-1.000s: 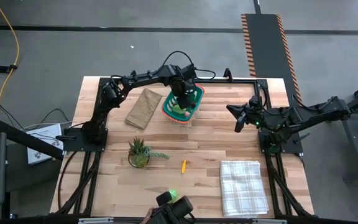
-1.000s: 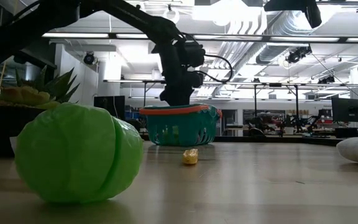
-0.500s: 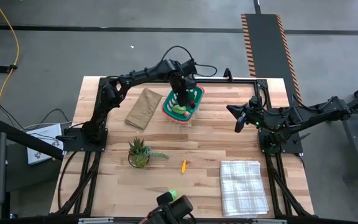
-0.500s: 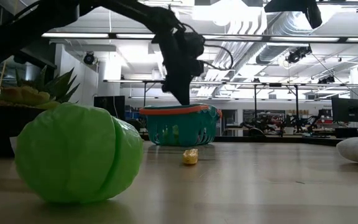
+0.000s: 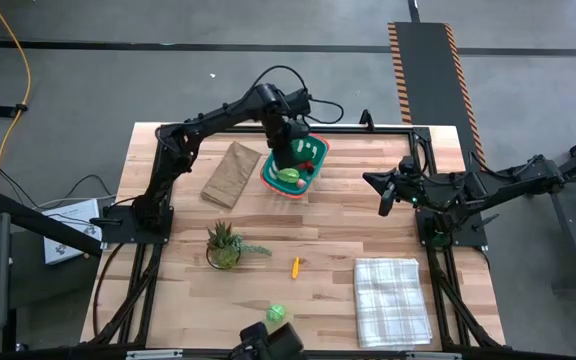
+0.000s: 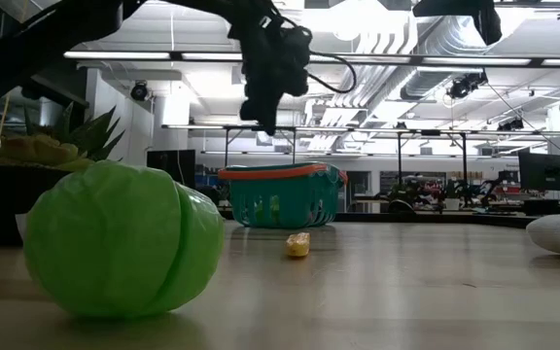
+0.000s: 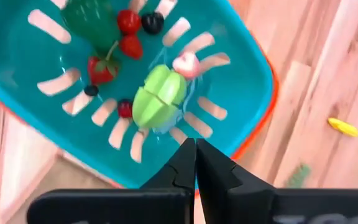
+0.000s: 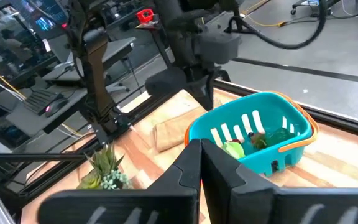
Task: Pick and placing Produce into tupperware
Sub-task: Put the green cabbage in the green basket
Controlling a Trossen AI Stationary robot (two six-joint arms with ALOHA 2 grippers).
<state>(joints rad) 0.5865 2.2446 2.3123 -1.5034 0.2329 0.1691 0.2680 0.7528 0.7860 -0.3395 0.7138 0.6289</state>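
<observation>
The teal tupperware (image 5: pixel 301 172) with an orange-red rim stands at the table's far middle. In it lie a light green piece (image 7: pixel 159 96), red berries (image 7: pixel 104 65), a dark green piece (image 7: pixel 92 18) and a pink piece (image 7: pixel 185 62). My left gripper (image 5: pixel 286 150) hangs shut and empty above the tupperware's near-left part (image 7: pixel 195 144). A yellow piece (image 5: pixel 295 266) and a round green piece (image 5: pixel 277 313) lie on the table nearer the front. My right gripper (image 5: pixel 383 195) hovers shut and empty to the tupperware's right.
A brown paper bag (image 5: pixel 230 172) lies flat just left of the tupperware. A spiky potted plant (image 5: pixel 224 245) stands left of centre. A checked cloth (image 5: pixel 392 300) lies at the near right. Bare wood lies between the tupperware and the yellow piece.
My left gripper has risen from inside the tupperware to well above its rim, with nothing between its fingers. The light green piece stays lying in the tupperware.
</observation>
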